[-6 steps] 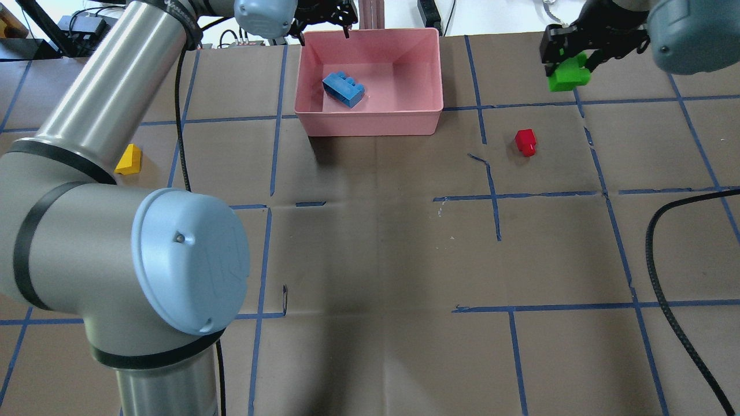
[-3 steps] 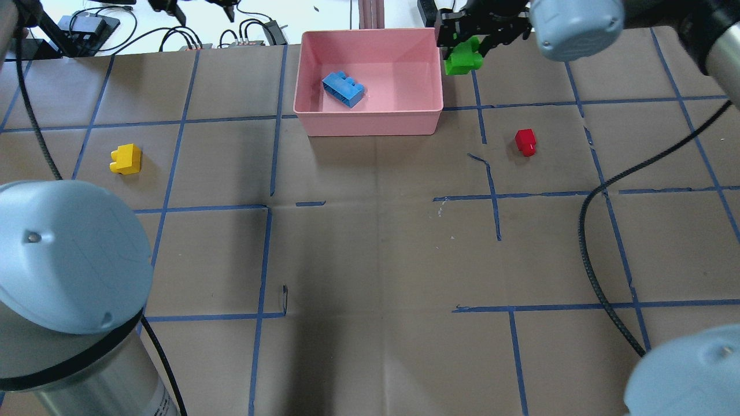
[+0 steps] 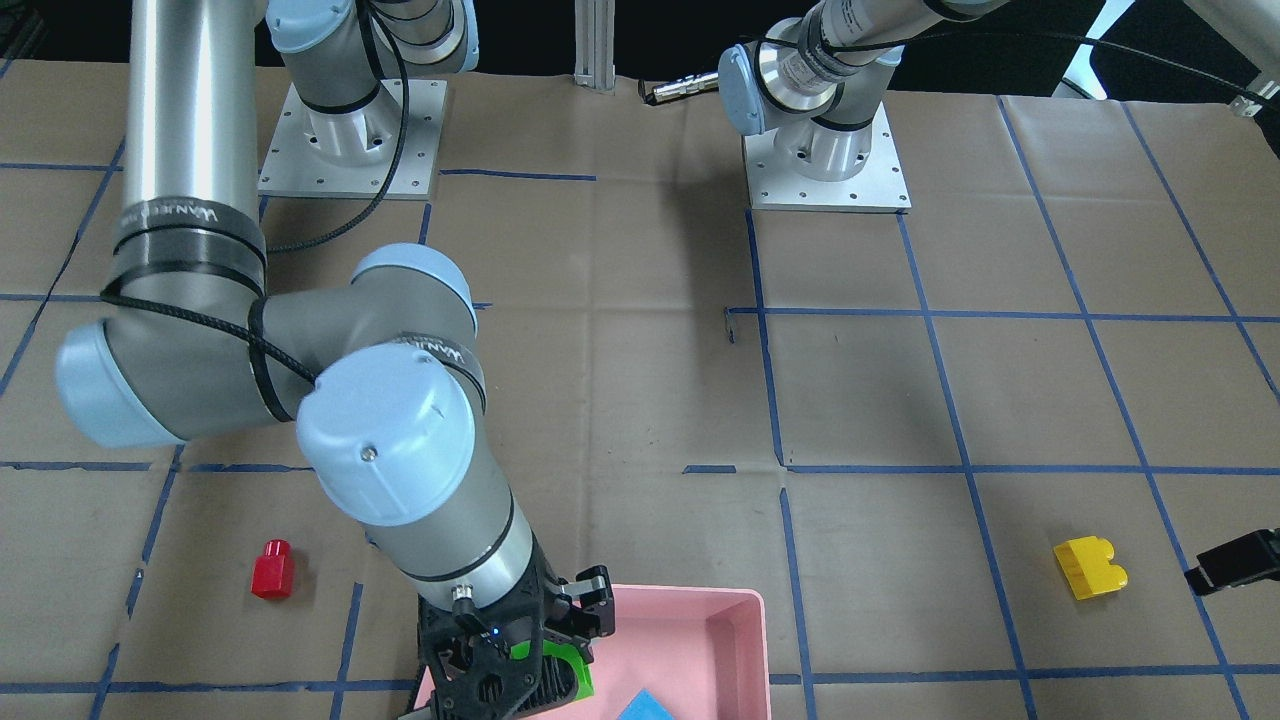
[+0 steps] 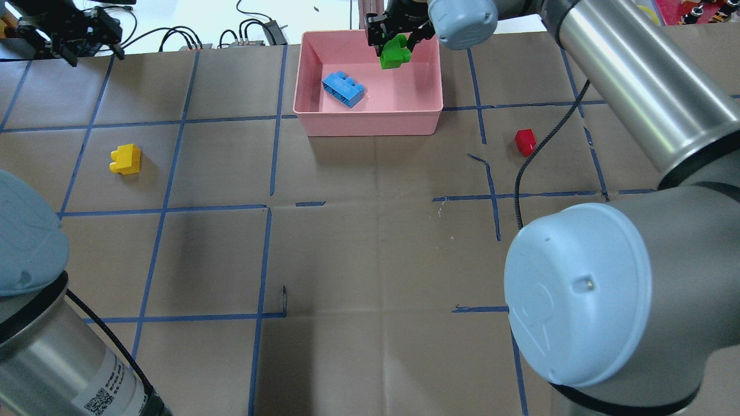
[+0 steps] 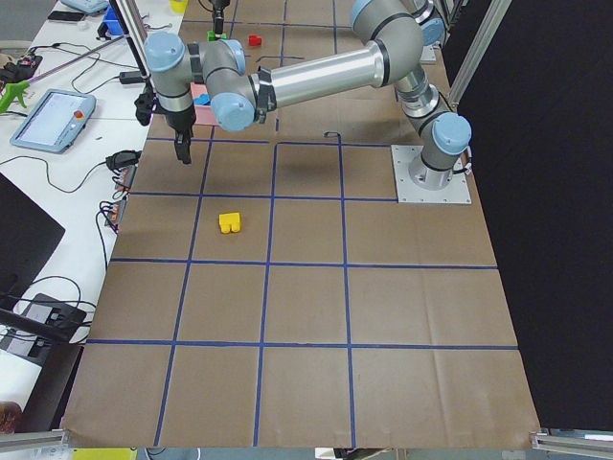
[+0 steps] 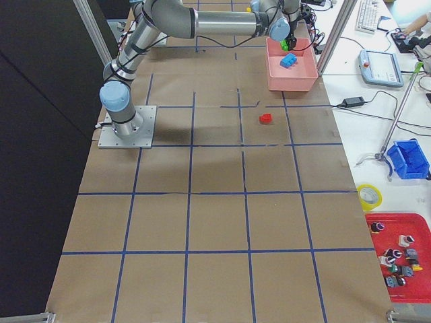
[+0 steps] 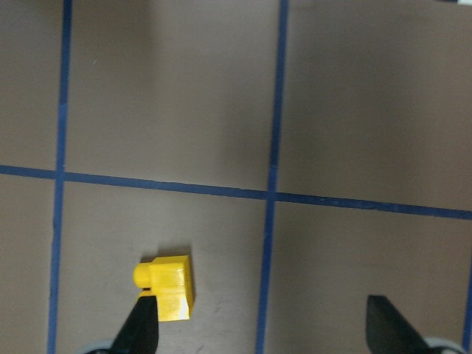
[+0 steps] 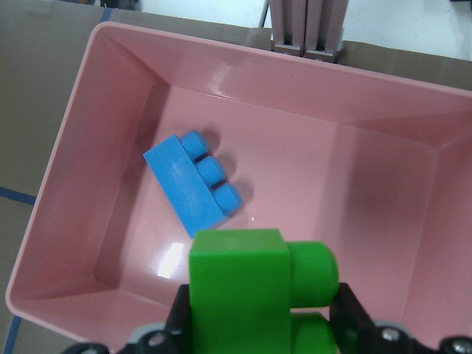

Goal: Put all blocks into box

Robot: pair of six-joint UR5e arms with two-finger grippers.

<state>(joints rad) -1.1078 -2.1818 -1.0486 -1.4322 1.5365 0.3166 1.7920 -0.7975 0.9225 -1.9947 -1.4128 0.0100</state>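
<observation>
The pink box [image 4: 370, 122] stands at the back middle of the table. The light blue block [image 4: 343, 89] lies inside it at the left. My right gripper [image 4: 396, 47] is shut on the green block [image 4: 395, 53] and holds it above the box's back right part; the right wrist view shows the green block [image 8: 240, 287] over the box floor, near the blue block [image 8: 193, 183]. The red block [image 4: 525, 141] lies on the table right of the box. The yellow block [image 4: 126, 159] lies at the far left. My left gripper [image 7: 264, 324] is open and empty above the yellow block [image 7: 168, 286].
The table is brown cardboard with a blue tape grid. Cables and electronics [image 4: 254, 32] lie beyond the back edge. The right arm's large elbow [image 4: 578, 300] hangs over the front right. A black cable [image 4: 537, 150] crosses near the red block.
My right gripper has carried the green block leftward from outside the box's right rim to above its inside. My left arm has swung out to the far left.
</observation>
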